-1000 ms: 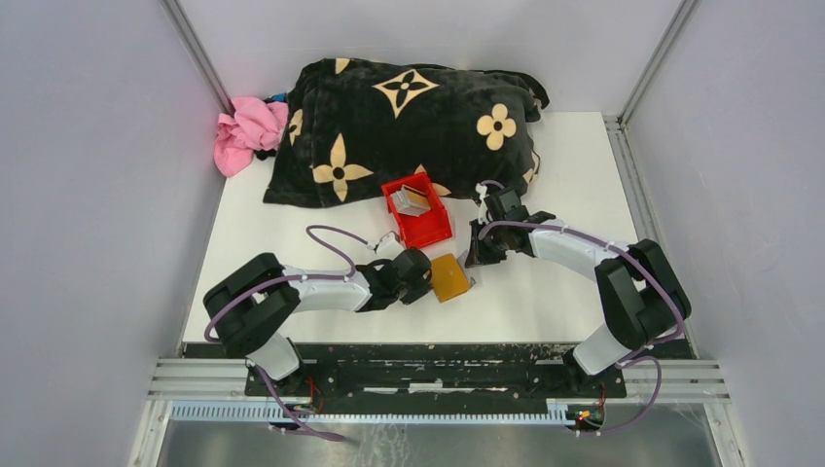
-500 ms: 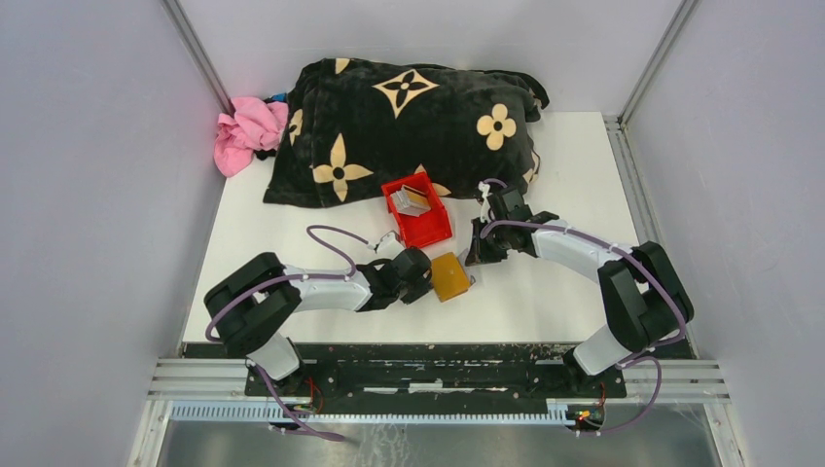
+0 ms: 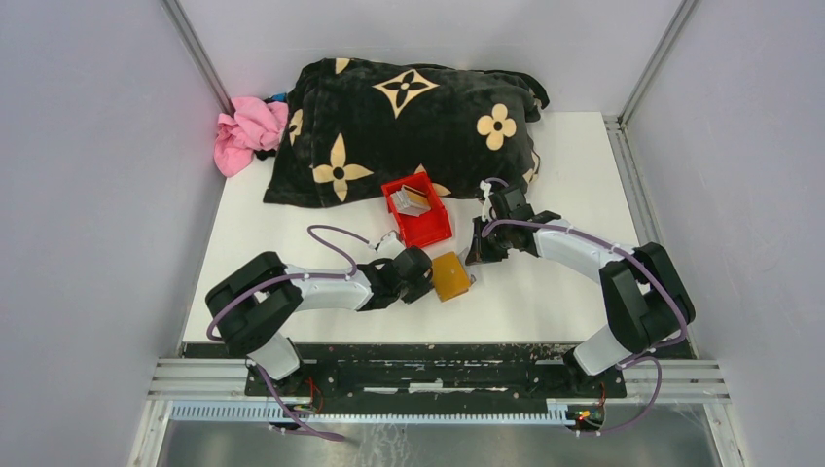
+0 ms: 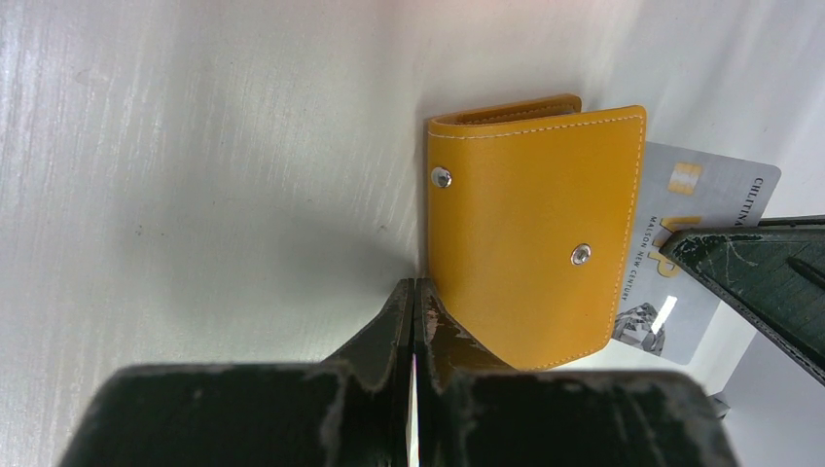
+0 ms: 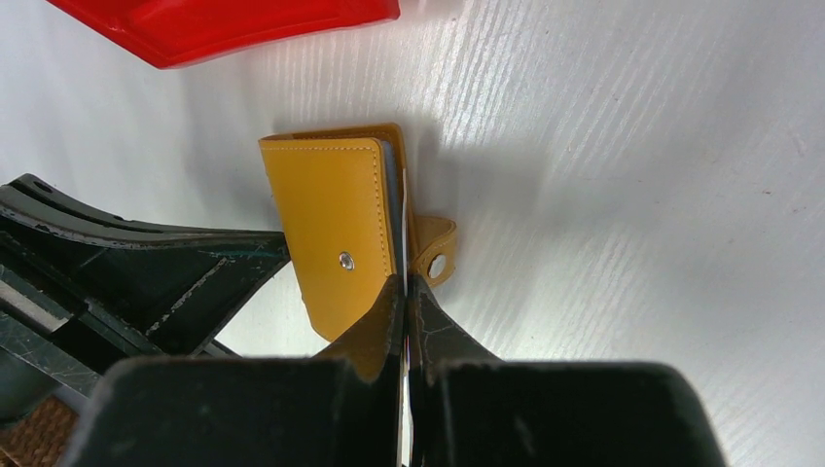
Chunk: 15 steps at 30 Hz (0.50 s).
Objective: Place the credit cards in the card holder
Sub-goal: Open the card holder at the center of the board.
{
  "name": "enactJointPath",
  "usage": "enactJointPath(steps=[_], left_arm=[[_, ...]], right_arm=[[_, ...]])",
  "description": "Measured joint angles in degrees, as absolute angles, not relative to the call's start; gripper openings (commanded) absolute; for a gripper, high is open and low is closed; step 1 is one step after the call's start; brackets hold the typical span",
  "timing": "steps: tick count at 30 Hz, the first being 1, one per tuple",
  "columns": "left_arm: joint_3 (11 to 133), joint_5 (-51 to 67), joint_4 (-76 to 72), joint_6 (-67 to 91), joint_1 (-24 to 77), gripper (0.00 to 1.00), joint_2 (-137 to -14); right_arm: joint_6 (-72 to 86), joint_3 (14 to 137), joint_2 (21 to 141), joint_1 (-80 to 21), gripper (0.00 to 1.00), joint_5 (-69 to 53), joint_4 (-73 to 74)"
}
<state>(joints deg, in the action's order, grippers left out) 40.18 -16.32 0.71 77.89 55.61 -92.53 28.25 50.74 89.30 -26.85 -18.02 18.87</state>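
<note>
The tan card holder lies folded on the white table between both grippers. My right gripper is shut on a grey-silver credit card, whose far end sits inside the holder. The card sticks out of the holder's right side in the left wrist view. My left gripper is shut, its tips against the holder's opposite edge. In the top view the left gripper is left of the holder and the right gripper is at its upper right. More cards stand in the red bin.
A black blanket with tan flowers is heaped at the back of the table, touching the red bin. A pink cloth lies at the back left. The red bin's wall is just beyond the holder.
The right arm has shifted very slightly. The holder and the left gripper have stayed in place.
</note>
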Motion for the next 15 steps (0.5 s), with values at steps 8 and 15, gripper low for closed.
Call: enactJointPath(steps=[8,15], left_arm=[[40.38,-16.27,0.64,77.89,55.61,0.03,-92.75],[40.93,-16.27,1.1,77.89,55.61,0.03,-93.08]], right_arm=[[28.6,50.74,88.47,-26.68,0.01,-18.61,18.87],[29.43,50.74,87.79,-26.48,0.01,-19.81,18.85]])
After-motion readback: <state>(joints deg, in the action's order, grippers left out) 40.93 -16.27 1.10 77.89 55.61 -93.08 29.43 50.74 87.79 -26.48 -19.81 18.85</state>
